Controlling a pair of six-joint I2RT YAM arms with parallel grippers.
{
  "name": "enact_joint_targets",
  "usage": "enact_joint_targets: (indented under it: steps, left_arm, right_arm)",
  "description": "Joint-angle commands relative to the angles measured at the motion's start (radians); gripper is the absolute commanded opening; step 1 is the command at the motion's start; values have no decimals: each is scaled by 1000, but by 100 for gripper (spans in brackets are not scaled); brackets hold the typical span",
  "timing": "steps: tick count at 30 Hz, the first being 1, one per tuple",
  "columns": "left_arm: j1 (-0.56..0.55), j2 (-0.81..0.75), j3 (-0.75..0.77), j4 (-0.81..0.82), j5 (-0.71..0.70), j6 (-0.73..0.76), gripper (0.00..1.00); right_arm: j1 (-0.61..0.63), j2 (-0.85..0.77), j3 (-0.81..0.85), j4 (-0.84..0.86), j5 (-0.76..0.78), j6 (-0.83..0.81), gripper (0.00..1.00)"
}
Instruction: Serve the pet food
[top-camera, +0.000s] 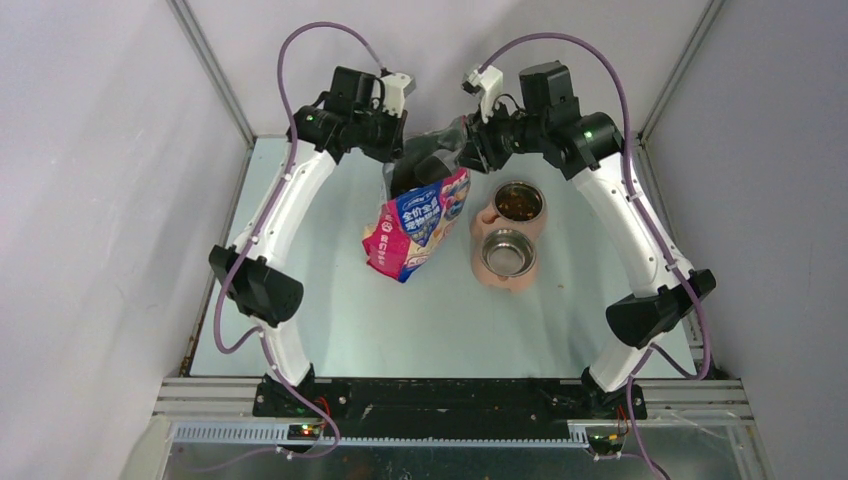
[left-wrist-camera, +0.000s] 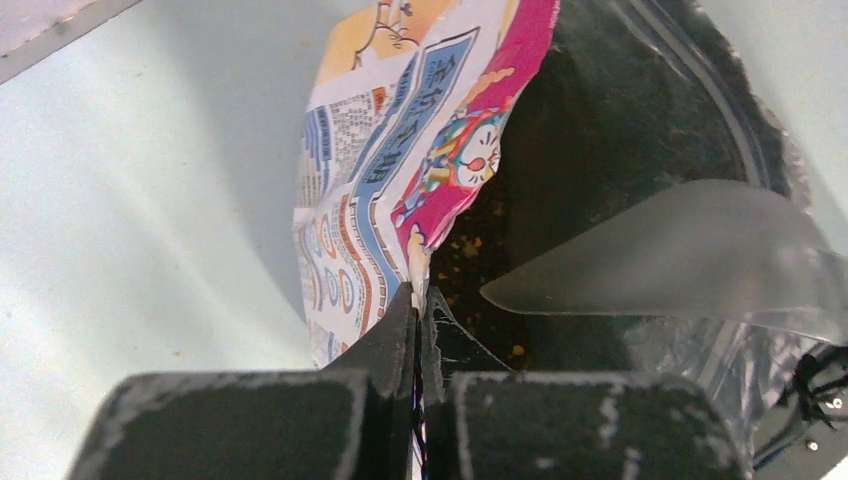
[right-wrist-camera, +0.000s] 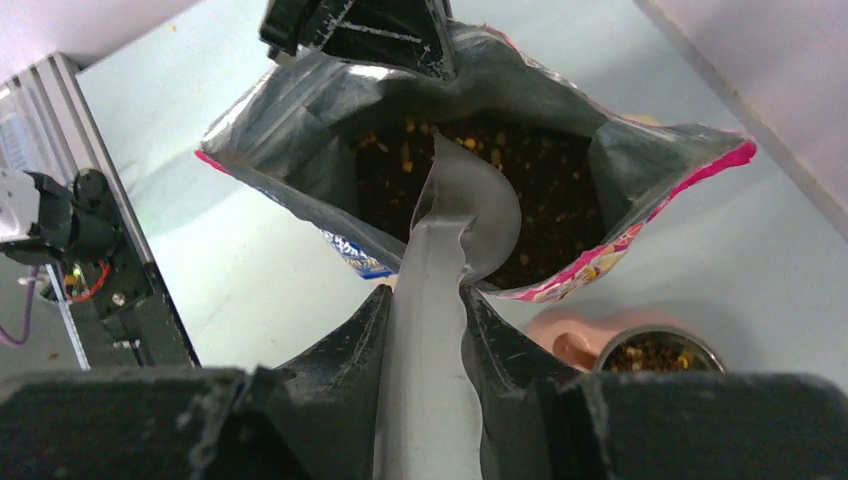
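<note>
Pet food (right-wrist-camera: 540, 200): small dark brown pellets with a few tan pieces, lying loose inside the opened bag (top-camera: 415, 230). A second portion sat in the far bowl (top-camera: 519, 203) of the feeder.

Bag: glossy pink and blue outside, silver lining inside. It stood tilted on the table (top-camera: 330, 320), left of the feeder, with its mouth spread wide at its far end.

Left gripper (left-wrist-camera: 417, 300): fingers pressed together on the bag's rim, pinching the printed wall at the edge of the mouth.

Right gripper (right-wrist-camera: 425, 300): fingers drawn in narrow around the handle of the scoop (right-wrist-camera: 440, 250).

Scoop: clear plastic, its bowl end reaching into the bag's mouth over the pellets. I could not tell whether it touched them.

Feeder (top-camera: 483, 262): pink stand just right of the bag, carrying two steel bowls in a near-to-far row.

Near bowl (top-camera: 508, 250): bare steel showed inside.

Table: pale blue-green surface. Both arms arched over it from the near edge and met at the bag.
</note>
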Motion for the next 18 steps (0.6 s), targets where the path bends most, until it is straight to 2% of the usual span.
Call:
enact_joint_targets:
  steps: [1,7,18]
  left_arm:
    - [-52,-83,66,98,119,-2,0]
    - [-80,-70,81,116,149,-49,0]
    - [-81,-79,38,168,269,-140,0]
  right_arm:
    - [3,-2,26,-85,42,-55,0]
    - [6,85,125,-183,135,-21,0]
    - [19,195,172,-172,213,42,0]
